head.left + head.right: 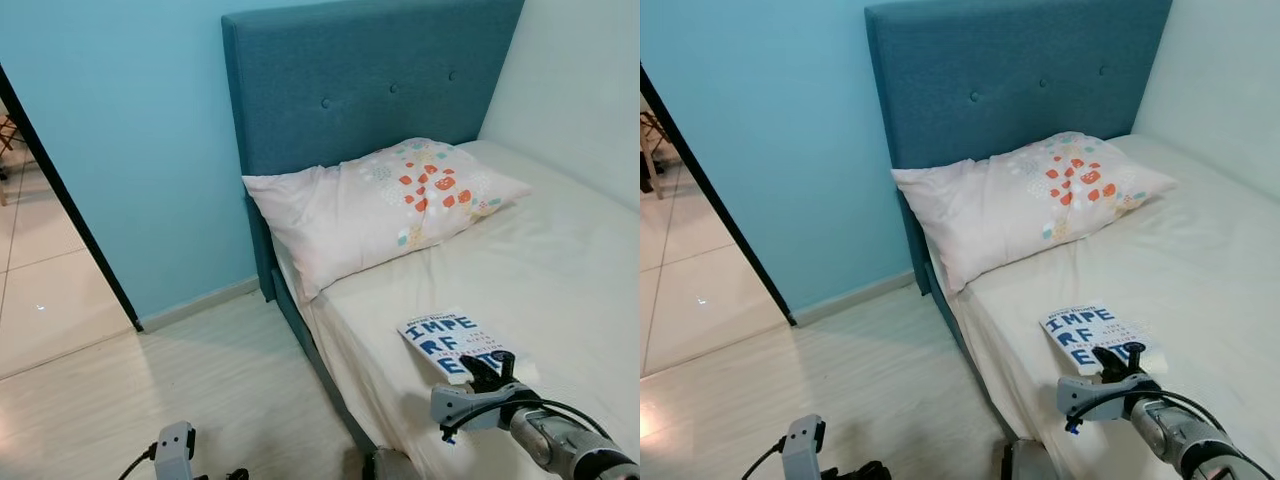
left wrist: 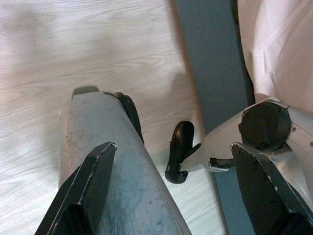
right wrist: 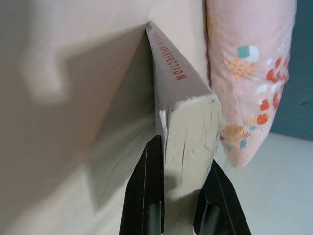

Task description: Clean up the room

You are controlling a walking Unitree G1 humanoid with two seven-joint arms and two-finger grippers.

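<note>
The right pincer (image 3: 178, 196) is clamped on the book (image 1: 452, 343) near the bed's (image 1: 560, 270) left edge. Lift it straight, keeping a firm squeeze. The left pincer (image 2: 176, 186), fingers apart, hangs idle.

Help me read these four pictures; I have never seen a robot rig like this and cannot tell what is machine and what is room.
The two wide pictures come from a camera pair on a walking robot's head, looking down at a bed with a teal headboard. A patterned pillow lies by the headboard, and a book lies nearer the robot.

The silver arm at lower right ends in the right gripper, two black fingers. The close-up with the book's page edges comes from that arm's wrist: the fingers clamp the book's edge.

The other close-up is from the left wrist. The left gripper hangs open over the floor, beside the robot's own grey body.
</note>
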